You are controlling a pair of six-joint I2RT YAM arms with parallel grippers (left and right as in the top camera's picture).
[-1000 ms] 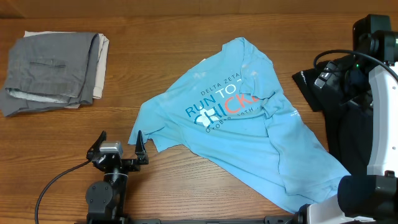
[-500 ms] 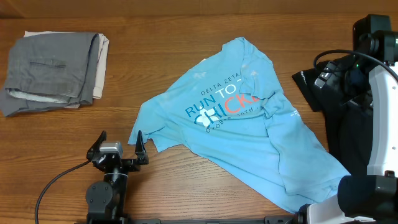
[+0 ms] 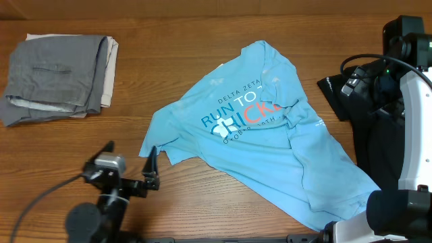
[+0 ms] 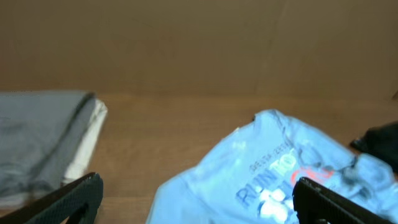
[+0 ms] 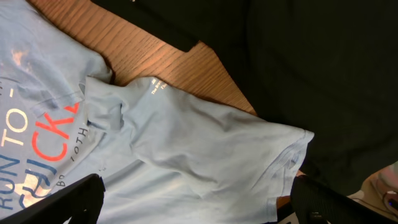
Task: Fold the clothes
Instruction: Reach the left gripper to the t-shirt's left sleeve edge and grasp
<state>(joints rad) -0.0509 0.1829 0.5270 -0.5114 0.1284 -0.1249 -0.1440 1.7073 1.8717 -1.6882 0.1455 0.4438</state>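
A: Where's the light blue short-sleeved T-shirt (image 3: 270, 135) w/ the "RUN TO THE CHICKEN" print?
B: Centre-right on the wooden tabletop (image 3: 175, 40). It lies loose & at a slant, print side up. A bunched wrinkle across the chest hides part of the lettering. Not folded.
A: Left fingers (image 3: 152, 162)?
B: Wide apart, nothing btwn them. They're high above the front of the tabletop, short of the shirt. That arm looks blurred from overhead.
A: Right fingers (image 5: 68, 202)?
B: Also spread apart & empty. They're over the shirt's crumpled sleeve, w/ black cloth (image 5: 311, 74) beside it. Can just pick them out from overhead.
A: Anything else?
B: Folded grey trousers (image 3: 57, 71) at far left, well apart from the shirt, w/ sth pale under them.
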